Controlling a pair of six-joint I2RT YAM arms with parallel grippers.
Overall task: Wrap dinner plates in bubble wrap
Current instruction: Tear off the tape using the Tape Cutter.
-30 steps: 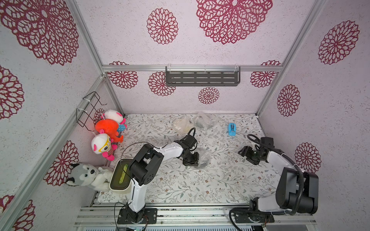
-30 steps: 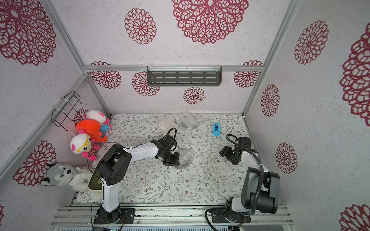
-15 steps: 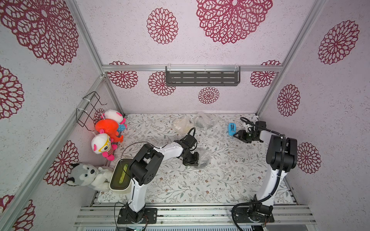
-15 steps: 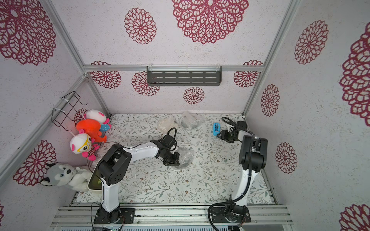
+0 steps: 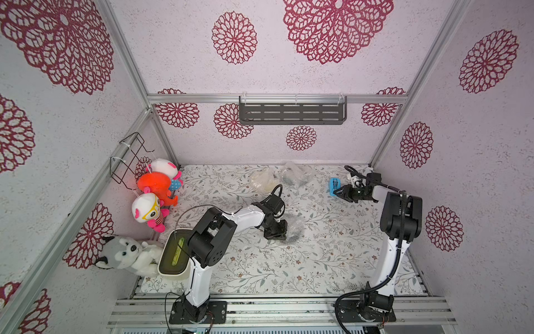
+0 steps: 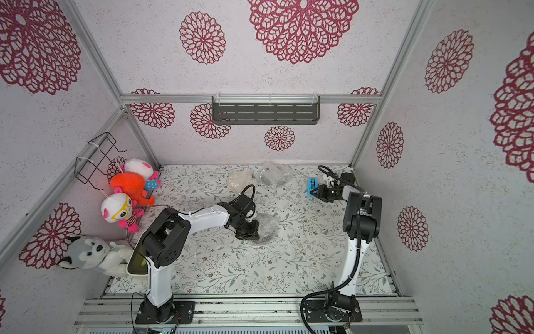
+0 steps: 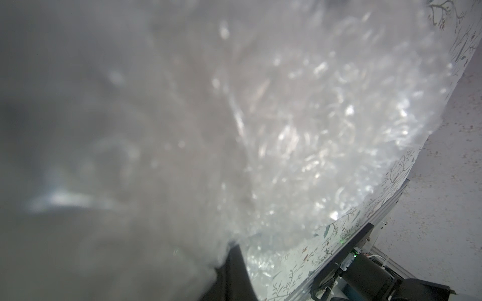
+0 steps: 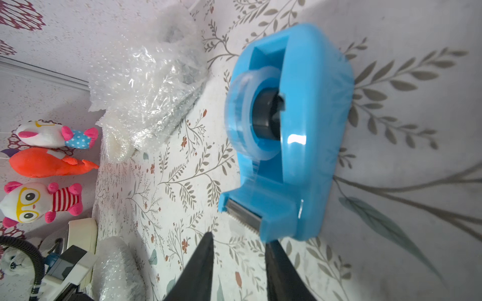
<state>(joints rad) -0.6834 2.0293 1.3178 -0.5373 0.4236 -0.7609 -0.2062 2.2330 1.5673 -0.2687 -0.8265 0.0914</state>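
We judge the step in hand to be sealing the third parcel. Two bundles of bubble wrap point(image 5: 293, 176), one cream point(image 5: 261, 180) and one dark, lie well to the left of the tape dispenser point(image 5: 333, 185), towards the back wall. The third bundle point(image 5: 294, 230) sits well apart from the dispenser at the middle of the table point(image 5: 318, 260), and the plate inside shows only as a dark patch.

The left end effector point(image 5: 277, 232) is closed tight at that bundle's edge. Wrap fills its wrist view, and we cannot tell whether it pinches a fold or only presses it down.

The right end effector point(image 8: 240, 238) stands just before the dispenser's serrated cutter point(image 8: 243, 217), its jaws narrow but still parted, with nothing clearly between them.

The next move calls for catching the loose tape end at the cutter and pulling a strip without dragging the light dispenser along.

A second ago the right arm was folded low, well away from the dispenser, with wider jaws. It has since swung across to it and the jaws have narrowed. The left arm has not moved.
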